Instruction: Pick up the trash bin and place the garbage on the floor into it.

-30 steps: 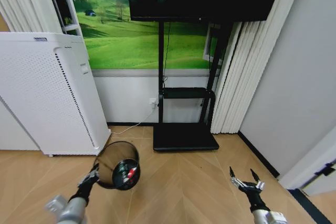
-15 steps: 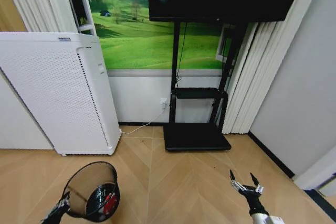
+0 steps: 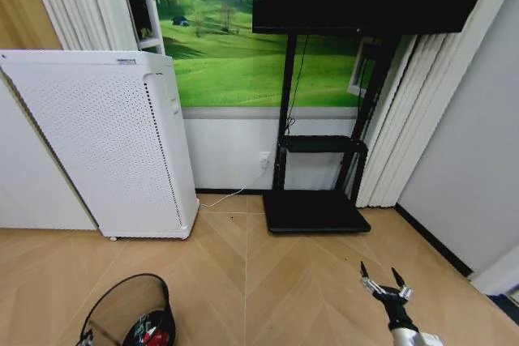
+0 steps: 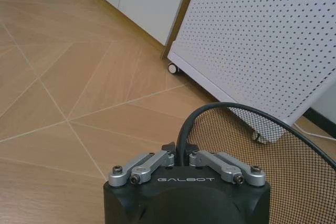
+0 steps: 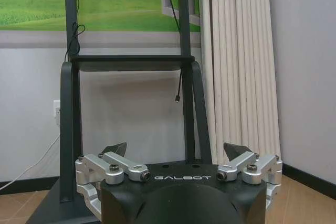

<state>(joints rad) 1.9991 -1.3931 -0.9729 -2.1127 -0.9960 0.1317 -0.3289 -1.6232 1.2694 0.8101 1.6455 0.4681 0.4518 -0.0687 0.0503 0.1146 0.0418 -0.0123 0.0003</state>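
Though cropped low, left end effector (image 4: 180,157) pinches trash bin (image 3: 122,309) rim; right end effector (image 3: 382,279) spread.

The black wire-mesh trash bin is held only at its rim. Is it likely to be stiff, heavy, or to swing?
The black wire-mesh trash bin probably stays stiff: its rim keeps a round curve in the left gripper. It seems light, since the sides are see-through mesh. Gripped at one point of the rim, it may tilt or swing; the red garbage inside could shift.

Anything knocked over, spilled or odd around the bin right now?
Nothing stands out. The left hand grips the trash bin by its rim, red garbage inside. The right hand is open and empty above bare floor.
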